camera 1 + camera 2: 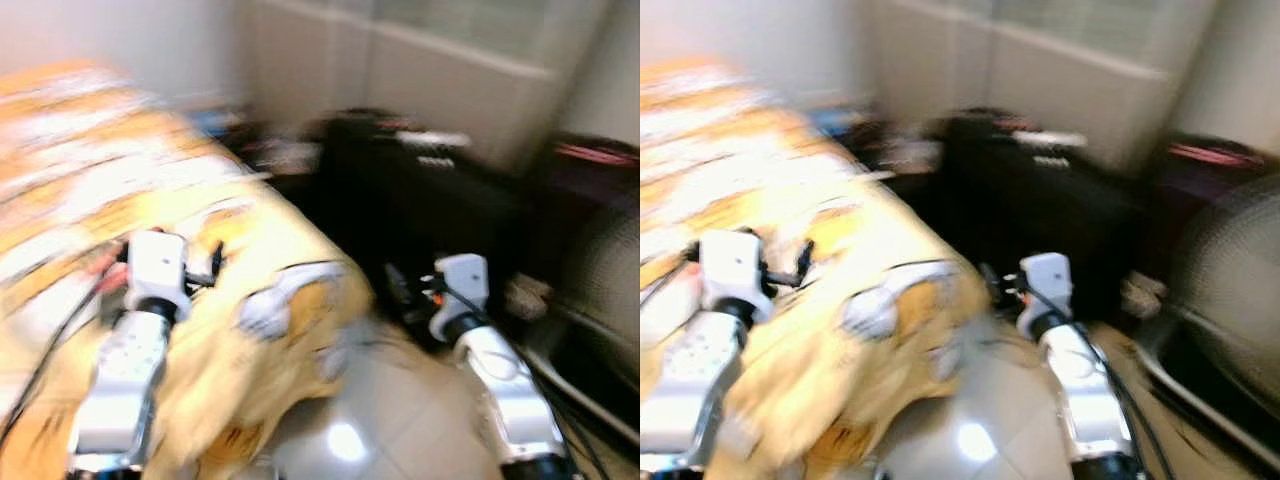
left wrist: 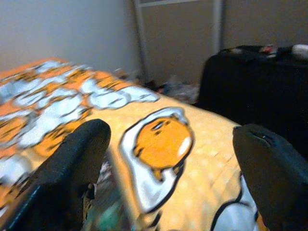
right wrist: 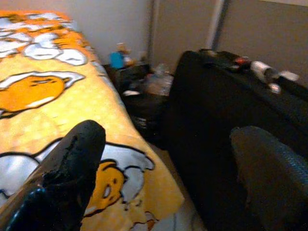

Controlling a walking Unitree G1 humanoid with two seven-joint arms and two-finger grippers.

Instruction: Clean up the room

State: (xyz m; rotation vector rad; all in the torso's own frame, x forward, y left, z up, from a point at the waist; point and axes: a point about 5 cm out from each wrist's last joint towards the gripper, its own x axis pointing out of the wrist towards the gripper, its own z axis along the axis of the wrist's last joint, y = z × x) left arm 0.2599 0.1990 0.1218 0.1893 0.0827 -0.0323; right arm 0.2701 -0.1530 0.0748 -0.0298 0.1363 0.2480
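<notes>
A bed (image 1: 120, 190) fills the left side, covered by a yellow-orange blanket (image 3: 53, 110) printed with white-and-orange egg cartoons, its near corner draping toward the glossy tiled floor (image 1: 400, 420). Small clutter (image 3: 144, 84) lies on the floor far beyond the bed's corner.

A yellow bedspread (image 3: 43, 110) printed with egg figures covered the bed. Beside it stood a black table (image 3: 226, 125) bearing small blurred items. Clutter (image 3: 144, 84) lay on the floor by the pale wall (image 2: 57, 29).
</notes>
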